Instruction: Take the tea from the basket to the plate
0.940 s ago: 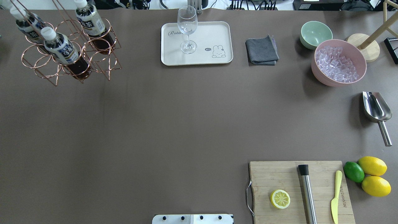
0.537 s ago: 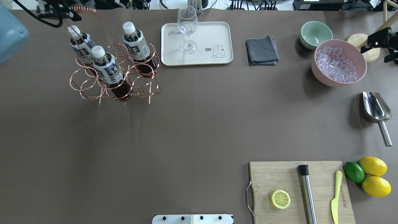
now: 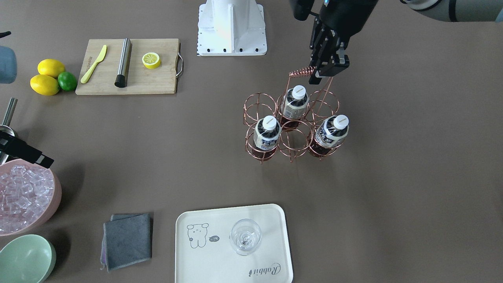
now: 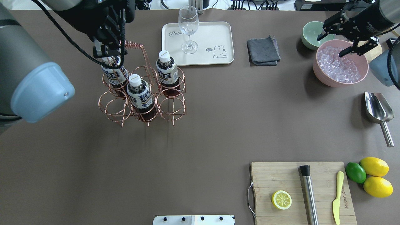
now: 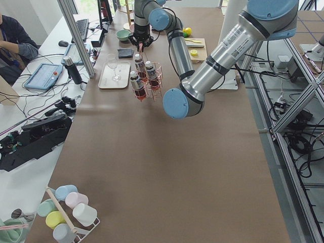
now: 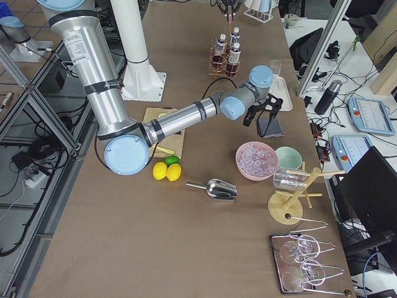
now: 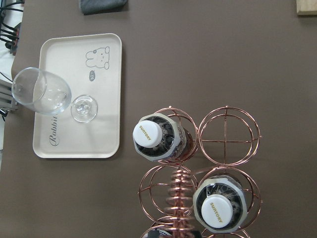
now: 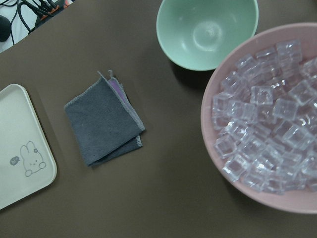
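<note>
Left gripper pinches the coiled handle of the basket, three tea bottles standing in its cells at 7 o'clock of the plate, seen from overhead; right gripper hangs spread near the pink ice bowl.

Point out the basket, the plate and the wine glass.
basket (image 3: 301, 72): exterior front-facing view, coiled top of handle.
plate (image 4: 219, 33): overhead exterior view, bare right part.
wine glass (image 4: 188, 20): overhead exterior view, bowl.

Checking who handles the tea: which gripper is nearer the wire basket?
Left. The left gripper holds the top of the basket's handle; the right gripper is far across the table, over the pink bowl of ice.
</note>
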